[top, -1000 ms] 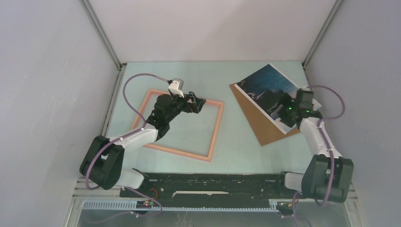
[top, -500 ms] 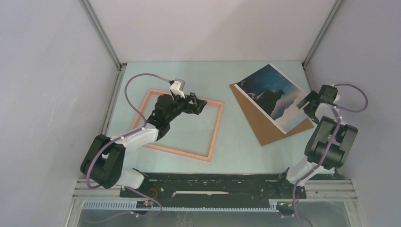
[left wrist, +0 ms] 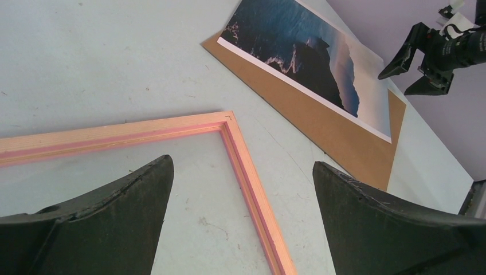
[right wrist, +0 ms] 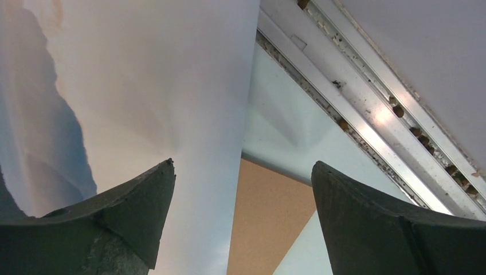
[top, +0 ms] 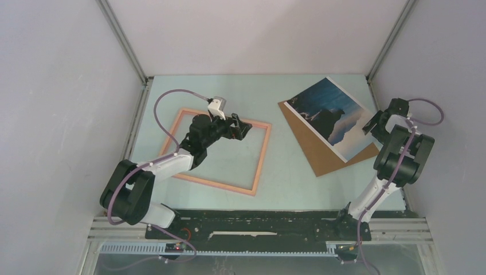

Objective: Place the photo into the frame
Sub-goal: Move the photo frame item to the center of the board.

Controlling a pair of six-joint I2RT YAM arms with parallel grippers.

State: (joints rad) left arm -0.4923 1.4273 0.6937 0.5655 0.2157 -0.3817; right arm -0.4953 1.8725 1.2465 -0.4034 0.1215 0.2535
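The photo [top: 332, 114], a dark blue landscape print with a white border, lies at the back right, partly on the brown backing board [top: 321, 154]. It also shows in the left wrist view [left wrist: 298, 57] and the right wrist view [right wrist: 132, 91]. The salmon-pink frame [top: 261, 157] lies flat on the left half of the table; its corner shows in the left wrist view [left wrist: 229, 123]. My left gripper [top: 240, 127] is open and empty above the frame's far right corner. My right gripper [top: 373, 123] is open and empty at the photo's right edge.
The backing board's corner shows in the right wrist view [right wrist: 269, 217]. A metal rail [right wrist: 367, 114] runs along the right wall close to my right gripper. Grey walls enclose the table on three sides.
My right arm has pulled back off the photo to the right wall and come down low. The photo and board stayed put. My left arm has barely moved.
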